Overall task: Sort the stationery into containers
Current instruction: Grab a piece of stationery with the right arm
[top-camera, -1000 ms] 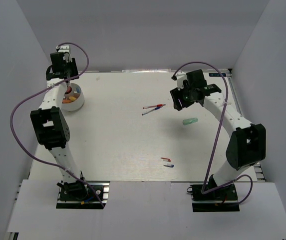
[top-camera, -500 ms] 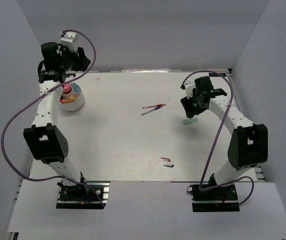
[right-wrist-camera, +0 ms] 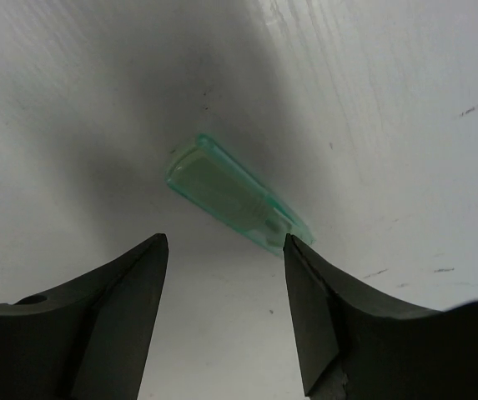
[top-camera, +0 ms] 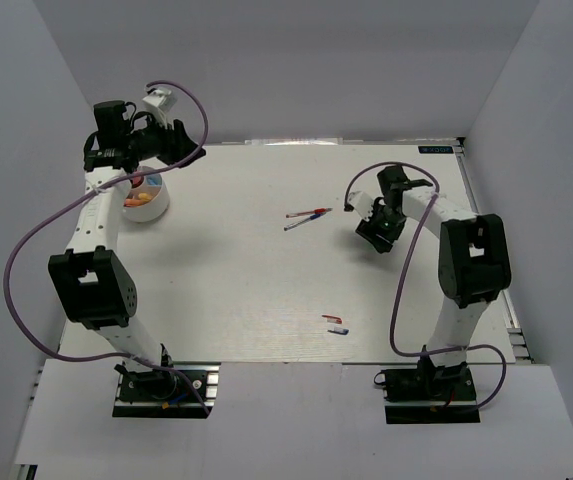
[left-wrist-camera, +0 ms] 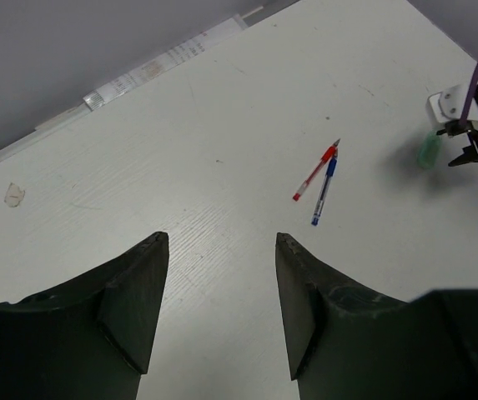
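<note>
A mint marker lies flat on the table just ahead of my open right gripper, whose fingertips stand either side of its near end without touching it. In the top view the right gripper hangs low at the right and hides that marker. My left gripper is open and empty, held high beside the white bowl, which holds orange and pink pieces. A red pen and a blue pen lie side by side mid-table. Two short pieces, one red and one blue-white, lie near the front.
Grey walls close in the table at the back and sides. A purple cable loops off the left arm, another hangs along the right arm. A metal rail runs along the table's far edge.
The left gripper has lifted off the bowl and swung to face across the table. The right gripper has moved down and toward the front, over the mint marker, which the top view showed before.
</note>
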Controlling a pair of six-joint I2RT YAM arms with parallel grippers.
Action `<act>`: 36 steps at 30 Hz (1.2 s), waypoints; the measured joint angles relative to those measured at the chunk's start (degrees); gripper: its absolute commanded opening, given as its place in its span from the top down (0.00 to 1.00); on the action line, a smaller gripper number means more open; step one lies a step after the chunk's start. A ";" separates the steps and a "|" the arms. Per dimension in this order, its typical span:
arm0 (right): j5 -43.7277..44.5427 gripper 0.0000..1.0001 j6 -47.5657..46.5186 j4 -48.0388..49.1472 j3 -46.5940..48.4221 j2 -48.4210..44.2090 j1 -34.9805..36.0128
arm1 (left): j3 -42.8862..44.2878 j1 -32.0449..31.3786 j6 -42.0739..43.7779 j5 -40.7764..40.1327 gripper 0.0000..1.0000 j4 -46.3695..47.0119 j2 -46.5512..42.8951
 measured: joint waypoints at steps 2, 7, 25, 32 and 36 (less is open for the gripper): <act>0.02 0.36 -2.49 0.04 0.92 1.81 0.00 | 0.02 0.00 0.17 0.76 0.36 0.02 0.00; 0.00 0.36 -6.45 0.00 5.05 6.01 0.02 | 0.02 0.00 0.15 1.81 0.36 0.07 0.00; -7.76 1.00 1.18 -5.66 10.43 9.86 0.66 | -13.73 -6.73 14.60 1.49 0.38 3.82 -7.26; -21.75 1.00 26.77 -8.13 17.75 10.32 2.93 | -45.64 -24.41 42.58 -3.30 0.39 7.10 -33.00; -25.44 1.00 40.00 -8.02 17.64 10.10 4.61 | -50.66 -32.87 51.25 -5.99 0.41 10.47 -37.24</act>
